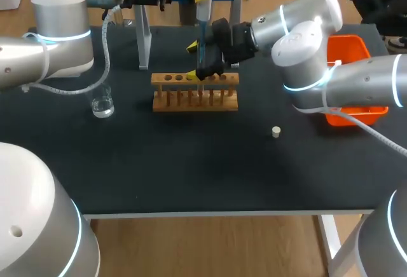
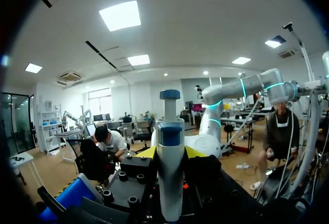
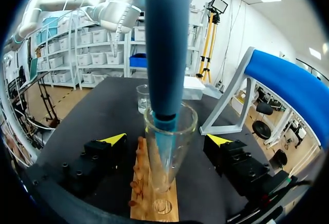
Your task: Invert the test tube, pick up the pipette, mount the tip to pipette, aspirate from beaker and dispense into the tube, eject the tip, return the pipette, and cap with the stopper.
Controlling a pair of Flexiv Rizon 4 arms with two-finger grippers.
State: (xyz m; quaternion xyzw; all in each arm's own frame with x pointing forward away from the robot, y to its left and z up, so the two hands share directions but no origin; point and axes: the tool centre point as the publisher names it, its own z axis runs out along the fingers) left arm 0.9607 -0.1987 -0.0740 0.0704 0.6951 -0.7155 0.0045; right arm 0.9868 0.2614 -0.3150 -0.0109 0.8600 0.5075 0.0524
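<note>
A black table top (image 1: 191,162) carries everything, with a pale strip along its near edge. The left arm comes in over the far left corner. Its gripper (image 2: 170,153) is clamped on the pipette (image 2: 170,183), one yellow-tipped finger pressing each side of the white body. It holds the pipette upright high above the middle of the table.

Below that arm a small clear beaker (image 1: 102,106) stands on the bare surface, well apart from the other things. Behind it, near the far edge, is a white stand (image 1: 144,42) with a blue top bar.

In the middle sits a wooden rack (image 1: 195,93), lying crosswise with a row of holes along its top. A glass tube (image 3: 186,131) stands upright in the rack. The head view does not show which hole, because the right arm's wrist covers it. The pipette's blue lower end reaches down into the tube's mouth.

The right gripper (image 3: 166,139) is over the rack with its fingers spread, one on each side of the tube. A gap shows on both sides (narrower on one), so it grips nothing.

Right of the rack a small pale stopper (image 1: 276,131) lies alone on the black surface. At the far right, partly under the right arm, is an orange bin (image 1: 348,47).
</note>
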